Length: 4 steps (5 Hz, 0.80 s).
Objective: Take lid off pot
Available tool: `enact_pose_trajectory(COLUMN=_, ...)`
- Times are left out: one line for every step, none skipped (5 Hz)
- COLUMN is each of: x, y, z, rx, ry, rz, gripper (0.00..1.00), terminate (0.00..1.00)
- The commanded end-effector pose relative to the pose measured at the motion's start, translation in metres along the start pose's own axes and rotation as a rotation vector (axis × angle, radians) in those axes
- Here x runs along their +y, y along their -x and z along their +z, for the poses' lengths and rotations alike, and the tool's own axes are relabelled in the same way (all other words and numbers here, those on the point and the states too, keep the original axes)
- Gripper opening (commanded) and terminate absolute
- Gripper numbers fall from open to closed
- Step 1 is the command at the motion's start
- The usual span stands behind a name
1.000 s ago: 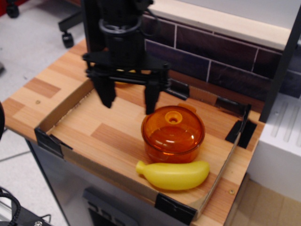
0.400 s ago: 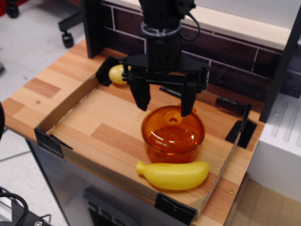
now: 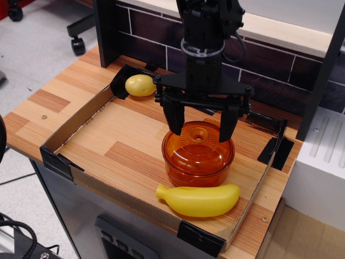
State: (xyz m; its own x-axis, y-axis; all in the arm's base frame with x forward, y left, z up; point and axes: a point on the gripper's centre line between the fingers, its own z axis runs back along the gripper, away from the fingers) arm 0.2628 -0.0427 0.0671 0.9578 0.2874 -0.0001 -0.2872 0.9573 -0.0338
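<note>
**Inspector:** Start with the item itself.

**Assistant:** The translucent orange domed plastic lid [image 3: 198, 144], with a small ring knob at its centre, sits seated on the translucent orange straight-sided plastic pot [image 3: 197, 168]. The pot stands on the wooden bench [image 3: 113, 143], inside a shallow cardboard-walled tray [image 3: 75, 120], toward its right side. Removal not yet done.

**Inspector:** And the tool?

**Assistant:** The black gripper [image 3: 202, 132] hangs directly over the lid. Its jaws stand wide apart, one tip at the lid's left rear edge, the other at its right, with the knob between them. They hold nothing.

**Inspector:** Changes noted?

**Assistant:** A second ago the gripper was off to the left and behind the pot. It has since travelled right and come down, so it now brackets the lid. Pot and lid have not shifted. In my judgement the approach is nearly complete; further lowering and closing on the knob would follow.

**Inspector:** Surroundings?

**Assistant:** A yellow plastic banana [image 3: 198, 199] lies just in front of the pot, close to or touching its base. A yellow rounded lemon-like object [image 3: 140, 85] rests in the tray's far left corner, well apart.

**Inspector:** Anything obscured?

**Assistant:** The pot's rear rim and the tab handle there are only partly hidden by the gripper. Whether the tips touch the lid cannot be determined. The arm is cut off at the top.
</note>
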Motion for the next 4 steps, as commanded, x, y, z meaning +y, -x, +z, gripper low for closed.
enact_pose_trajectory(x=-0.0056, y=-0.0113, z=0.0035, rx=-0.053, ry=-0.003, rz=0.000, gripper=1.00, terminate=0.00)
enact_pose_trajectory(x=-0.0053, y=-0.0088, z=0.0021, rx=-0.060, ry=-0.002, rz=-0.015, gripper=0.00, terminate=0.00)
enact_pose_trajectory(x=-0.0033, y=-0.0065, z=0.0000, rx=-0.067, ry=-0.004, rz=-0.017, gripper=0.00, terminate=0.00)
enact_pose_trajectory(x=-0.0014, y=-0.0059, z=-0.0025, rx=-0.074, ry=-0.016, rz=-0.025, gripper=0.00, terminate=0.00)
